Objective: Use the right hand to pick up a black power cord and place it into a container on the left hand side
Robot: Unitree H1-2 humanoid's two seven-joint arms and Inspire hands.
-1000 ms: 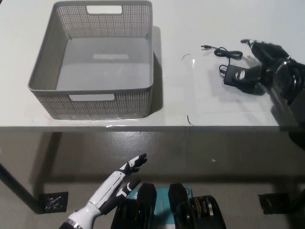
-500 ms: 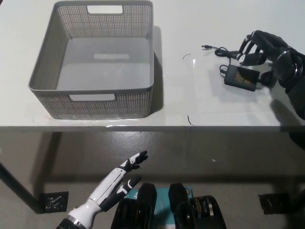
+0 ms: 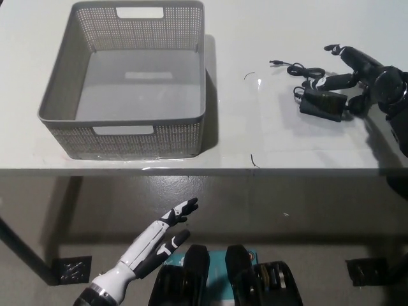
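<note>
Power cord [image 3: 319, 95], black and fitted with a boxy adapter brick, lay on the white bench [image 3: 268, 134] toward its right side, its thin lead looping away from the brick toward the far edge and ending in a small plug [image 3: 275, 62]. The black right robot hand [image 3: 354, 73] hovered at the brick's right end, fingers spread wide and apart, one fingertip [image 3: 322, 81] reaching over the cord just beside the brick's upper edge; whether it touched the cord could not be told from where I stood. The hand held nothing.

Well apart from the cord, on the bench's left side, stood the grey perforated container [image 3: 127, 134], a rectangular basket with cut-out handles on its near and far walls. Its floor showed bare. A short dark mark [image 3: 254, 160] sat near the bench's front edge, between the basket and the cord, and a faint curved one [image 3: 248, 75] lay farther back.

The white left robot hand [image 3: 156, 239] rested below the bench's front edge, down at the lower left, over the grey floor [image 3: 306, 217]. Its fingers were stretched out and parted, pointing up and to the right, gripping nothing. A dark bracket [image 3: 71, 270] sat on the floor beside a bench leg.
</note>
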